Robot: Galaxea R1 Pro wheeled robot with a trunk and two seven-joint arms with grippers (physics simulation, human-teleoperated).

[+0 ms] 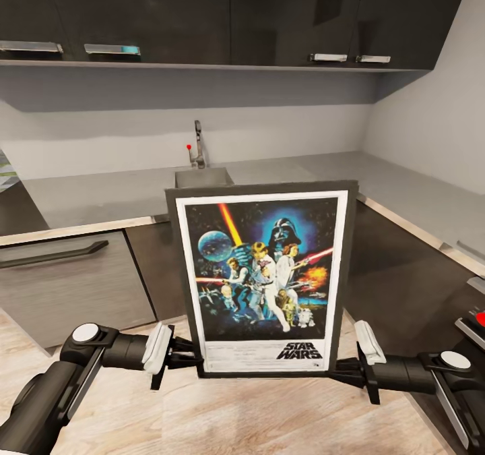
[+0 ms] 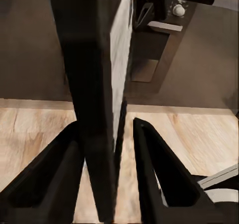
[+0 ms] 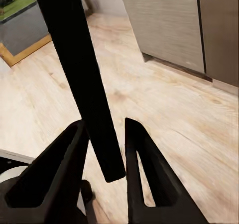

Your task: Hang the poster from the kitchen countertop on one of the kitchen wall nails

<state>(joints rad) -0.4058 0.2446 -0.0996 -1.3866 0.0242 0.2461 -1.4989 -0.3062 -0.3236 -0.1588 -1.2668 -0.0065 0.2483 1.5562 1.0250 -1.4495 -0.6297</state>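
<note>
The Star Wars poster (image 1: 263, 273) stands upright in the air in front of me, print facing me, over the wood floor and short of the counter. My left gripper (image 1: 190, 359) is open around its lower left edge and my right gripper (image 1: 340, 369) is shut on its lower right edge. In the left wrist view the dark frame edge (image 2: 94, 109) runs between the black fingers (image 2: 55, 174). In the right wrist view the frame's edge (image 3: 79, 74) sits between that gripper's fingers (image 3: 144, 169). The grey kitchen countertop (image 1: 101, 195) lies behind the poster. The wall nails are out of view.
A sink (image 1: 202, 175) with a tap (image 1: 198, 145) is set in the counter behind the poster. Dark upper cabinets (image 1: 202, 17) hang above. A grey drawer front with a black handle (image 1: 54, 253) is at the left. The counter's right leg (image 1: 417, 199) runs toward me, with a red knob (image 1: 479, 318) at the edge.
</note>
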